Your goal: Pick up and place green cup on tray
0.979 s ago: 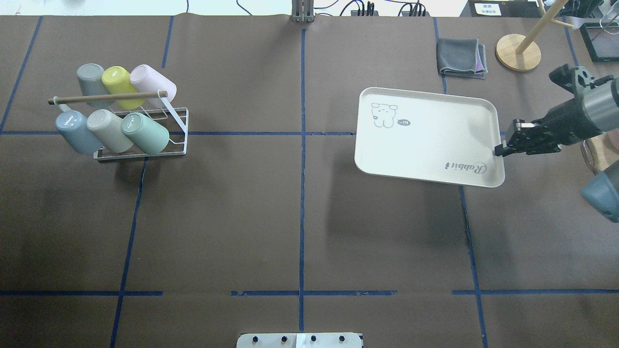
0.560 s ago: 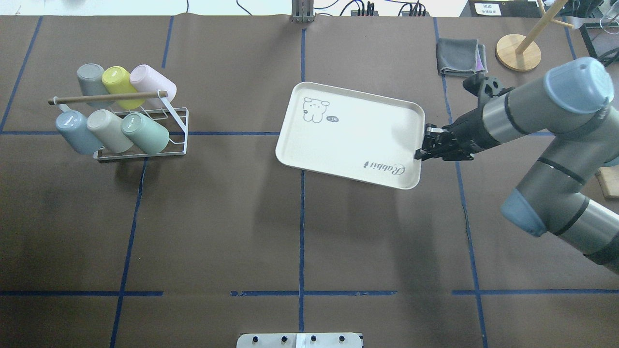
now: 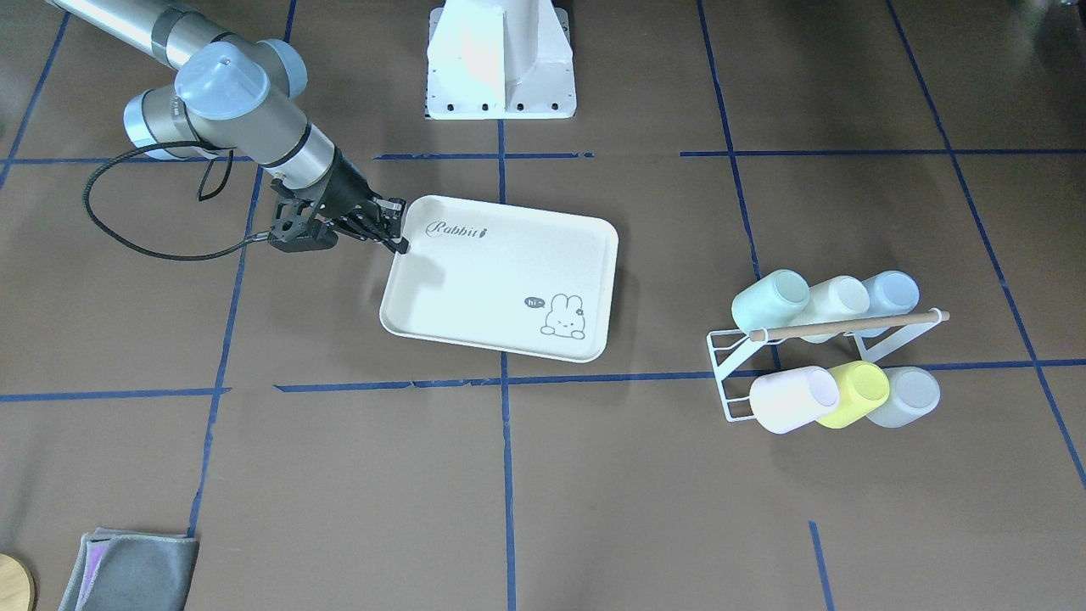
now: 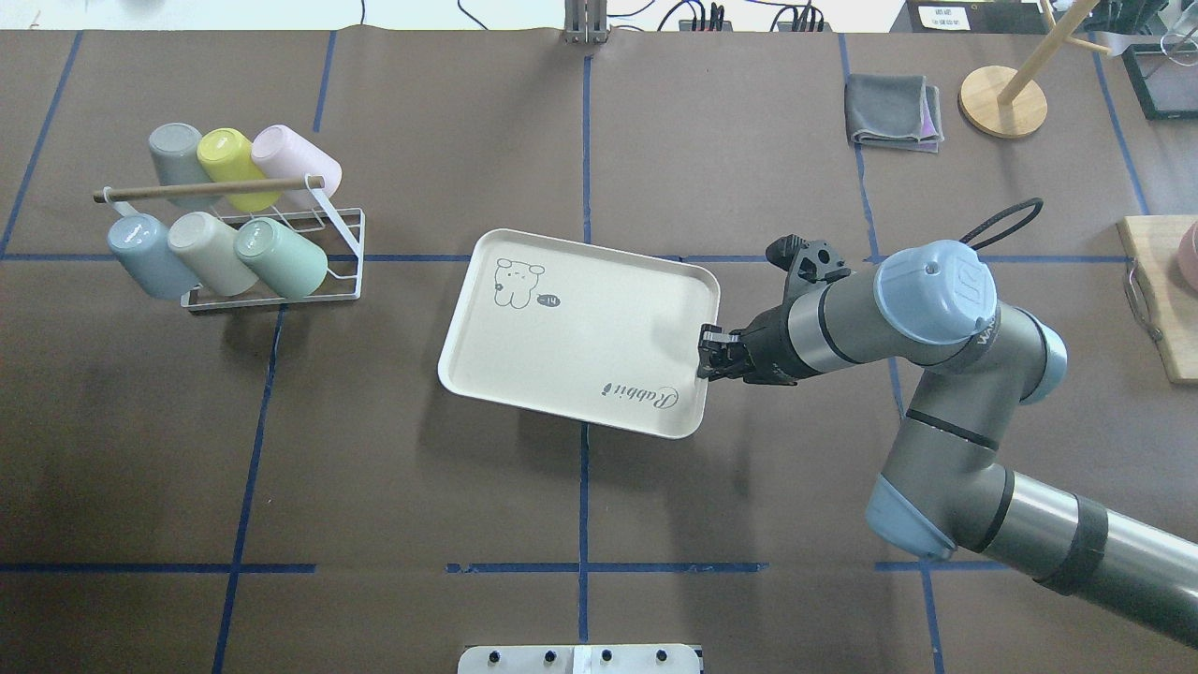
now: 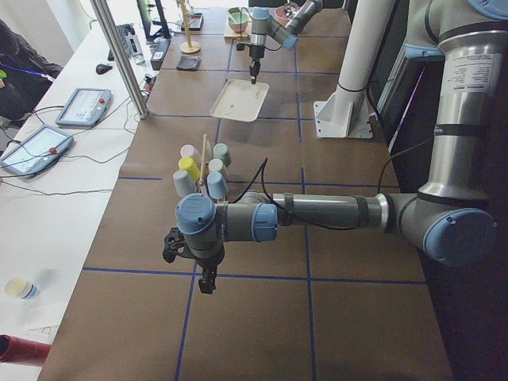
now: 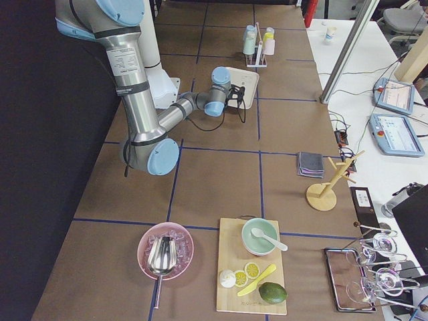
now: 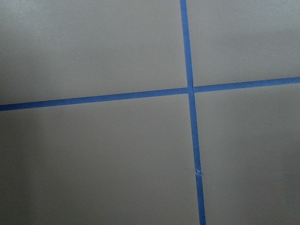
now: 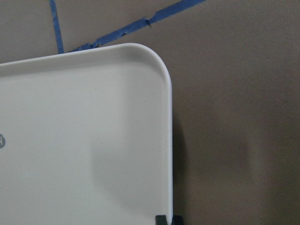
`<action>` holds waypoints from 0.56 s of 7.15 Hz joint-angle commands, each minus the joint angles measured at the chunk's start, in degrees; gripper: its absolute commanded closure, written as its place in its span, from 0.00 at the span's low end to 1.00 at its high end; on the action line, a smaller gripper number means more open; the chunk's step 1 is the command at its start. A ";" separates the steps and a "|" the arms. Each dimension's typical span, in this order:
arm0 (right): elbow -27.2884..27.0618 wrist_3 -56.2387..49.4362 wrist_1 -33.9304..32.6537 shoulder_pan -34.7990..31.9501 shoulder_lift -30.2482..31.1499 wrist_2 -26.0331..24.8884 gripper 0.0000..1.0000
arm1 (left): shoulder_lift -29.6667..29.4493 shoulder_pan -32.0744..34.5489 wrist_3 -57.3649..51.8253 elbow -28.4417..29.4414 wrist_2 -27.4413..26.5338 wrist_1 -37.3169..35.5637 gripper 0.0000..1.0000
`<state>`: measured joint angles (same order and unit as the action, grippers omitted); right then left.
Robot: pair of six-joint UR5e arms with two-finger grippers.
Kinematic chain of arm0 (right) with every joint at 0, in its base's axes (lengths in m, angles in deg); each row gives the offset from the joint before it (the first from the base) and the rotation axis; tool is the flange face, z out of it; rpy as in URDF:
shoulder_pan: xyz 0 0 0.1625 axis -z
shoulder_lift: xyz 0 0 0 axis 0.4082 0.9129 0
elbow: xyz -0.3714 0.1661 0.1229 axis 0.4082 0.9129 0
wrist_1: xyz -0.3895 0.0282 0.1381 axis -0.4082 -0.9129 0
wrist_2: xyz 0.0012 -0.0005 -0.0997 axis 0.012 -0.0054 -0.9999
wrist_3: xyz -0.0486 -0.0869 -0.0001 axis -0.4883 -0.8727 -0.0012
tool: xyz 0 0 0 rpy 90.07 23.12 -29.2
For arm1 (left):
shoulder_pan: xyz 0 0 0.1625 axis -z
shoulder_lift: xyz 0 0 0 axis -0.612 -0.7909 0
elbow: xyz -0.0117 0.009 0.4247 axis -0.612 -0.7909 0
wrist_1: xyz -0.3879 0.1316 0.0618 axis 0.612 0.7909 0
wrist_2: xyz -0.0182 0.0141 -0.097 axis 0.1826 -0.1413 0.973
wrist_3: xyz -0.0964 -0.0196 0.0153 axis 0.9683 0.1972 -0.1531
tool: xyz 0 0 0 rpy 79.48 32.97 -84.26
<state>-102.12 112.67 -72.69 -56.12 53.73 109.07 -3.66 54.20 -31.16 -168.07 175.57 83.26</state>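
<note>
Cream-white tray [image 4: 580, 337], grey "Rabbit" script and bunny drawing. Pastel mint green cup [image 4: 281, 258]; beside it cream cup [image 4: 211, 251], blue cup [image 4: 145, 255]; behind, grey cup [image 4: 178, 154], lime cup [image 4: 229, 159], pink cup [image 4: 295, 159]. Brown desk [image 4: 421, 487], blue tape grid. Black right tool [image 4: 711, 351].

Overhead and front-facing cameras look down from opposite sides, sharing the cream-white rectangular tray [image 4: 562, 360] beside the right pincer [image 4: 703, 353].
</note>
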 commanded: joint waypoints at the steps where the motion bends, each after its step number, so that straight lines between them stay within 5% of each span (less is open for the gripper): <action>1: 0.40 -6.75 -2.45 0.83 0.22 0.40 1.00 | 0.00 0.00 0.00 0.09 0.00 0.09 0.00; 4: -0.13 -11.37 -6.95 0.04 -0.66 2.07 1.00 | 0.00 0.00 0.00 0.27 0.00 0.09 0.00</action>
<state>-102.09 102.21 -78.84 -55.74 53.26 110.23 -3.66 54.20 -31.16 -167.88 175.57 83.34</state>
